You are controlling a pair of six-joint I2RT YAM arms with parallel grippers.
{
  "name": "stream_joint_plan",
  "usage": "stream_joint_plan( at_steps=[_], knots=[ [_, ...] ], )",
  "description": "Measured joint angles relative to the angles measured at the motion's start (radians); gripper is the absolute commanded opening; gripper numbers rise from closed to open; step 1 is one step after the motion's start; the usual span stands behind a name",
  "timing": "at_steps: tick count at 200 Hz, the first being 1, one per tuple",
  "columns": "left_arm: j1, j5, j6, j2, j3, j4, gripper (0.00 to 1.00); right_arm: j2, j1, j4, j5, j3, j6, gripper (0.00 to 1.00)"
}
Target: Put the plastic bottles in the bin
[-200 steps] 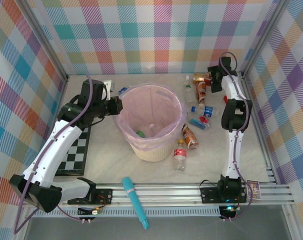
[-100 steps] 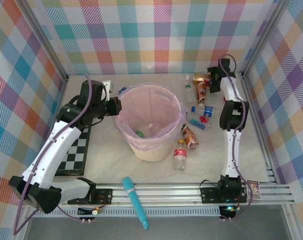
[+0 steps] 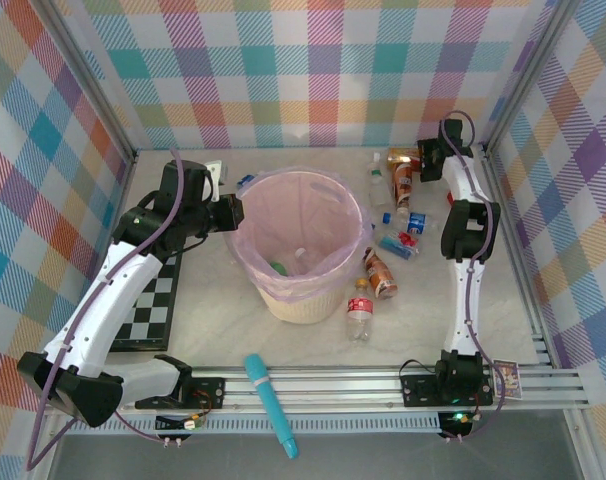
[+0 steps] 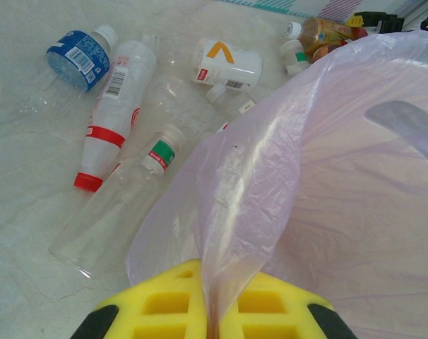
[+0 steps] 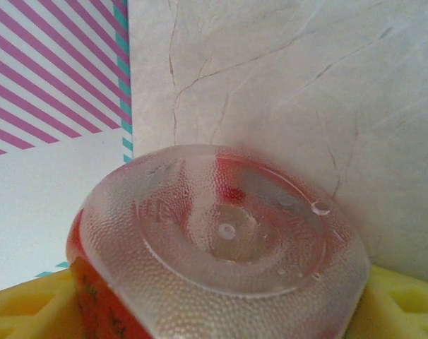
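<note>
I have my left gripper (image 3: 233,213) at the left rim of the bin (image 3: 303,305), mid-frame in the top view. In its wrist view the yellow pads (image 4: 164,307) are pressed together on a fold of the pink bag (image 4: 327,183).

My right gripper (image 3: 426,160) is at the upper right, near the back wall, closing on a red-labelled bottle (image 5: 221,240). Its wrist view shows the dimpled clear base sitting between the yellow pads.

The other bottles lie loose on the table (image 3: 403,340). Right of the bin I see a brown bottle (image 3: 380,272) just beside its rim, a red-capped bottle (image 3: 359,312) below that, and blue bottles (image 3: 403,235) further up. At the upper left of the left wrist view, beside the bag, lie a blue-labelled bottle (image 4: 80,51), a red-and-white bottle (image 4: 111,116) and a clear bottle (image 4: 115,208), close together.
</note>
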Motion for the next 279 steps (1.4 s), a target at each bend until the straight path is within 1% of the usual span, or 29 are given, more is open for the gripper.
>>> stream_joint_plan(
  at_steps=[34, 46, 65, 88, 116, 131, 153, 192, 196, 207, 223, 244, 261, 279],
  knots=[
    [0.0, 0.0, 0.0, 0.0, 0.0, 0.0, 0.08, -0.06, -0.015, 0.009, 0.0, -0.076, -0.009, 0.65],
    [0.0, 0.001, 0.0, 0.0, 0.0, 0.0, 0.09, -0.097, -0.025, 0.032, 0.0, -0.123, -0.012, 0.63],
    [0.0, 0.001, 0.0, 0.0, 0.0, 0.001, 0.08, -0.163, -0.045, 0.068, -0.007, -0.181, -0.026, 0.63],
    [0.0, 0.005, 0.0, 0.0, 0.0, 0.003, 0.08, -0.256, -0.065, 0.116, -0.022, -0.237, -0.039, 0.62],
    [0.0, 0.007, 0.0, -0.001, -0.002, 0.006, 0.07, -0.417, -0.08, 0.193, -0.054, -0.365, -0.087, 0.6],
    [0.0, 0.008, 0.0, -0.001, -0.004, 0.011, 0.03, -0.509, -0.083, 0.244, -0.086, -0.44, -0.136, 0.6],
    [0.0, 0.016, 0.005, -0.003, -0.006, 0.012, 0.0, -0.622, -0.081, 0.283, -0.146, -0.507, -0.213, 0.58],
    [0.0, 0.028, 0.025, -0.032, -0.032, 0.028, 0.0, -0.812, -0.071, 0.263, -0.285, -0.539, -0.375, 0.56],
    [0.0, 0.029, 0.026, -0.035, -0.036, 0.031, 0.0, -0.834, -0.069, 0.255, -0.301, -0.54, -0.393, 0.53],
    [0.0, 0.031, 0.026, -0.043, -0.046, 0.041, 0.0, -0.89, -0.062, 0.235, -0.336, -0.543, -0.44, 0.52],
    [0.0, 0.031, 0.026, -0.053, -0.058, 0.055, 0.0, -0.975, -0.034, 0.182, -0.386, -0.544, -0.517, 0.52],
    [0.0, 0.029, 0.026, -0.056, -0.06, 0.056, 0.0, -1.071, 0.043, 0.093, -0.441, -0.537, -0.624, 0.52],
    [0.0, 0.023, 0.026, -0.055, -0.059, 0.054, 0.0, -1.122, 0.136, 0.011, -0.466, -0.525, -0.716, 0.52],
    [0.0, 0.022, 0.026, -0.047, -0.052, 0.049, 0.0, -1.162, 0.259, -0.076, -0.484, -0.522, -0.815, 0.52]
  ],
)
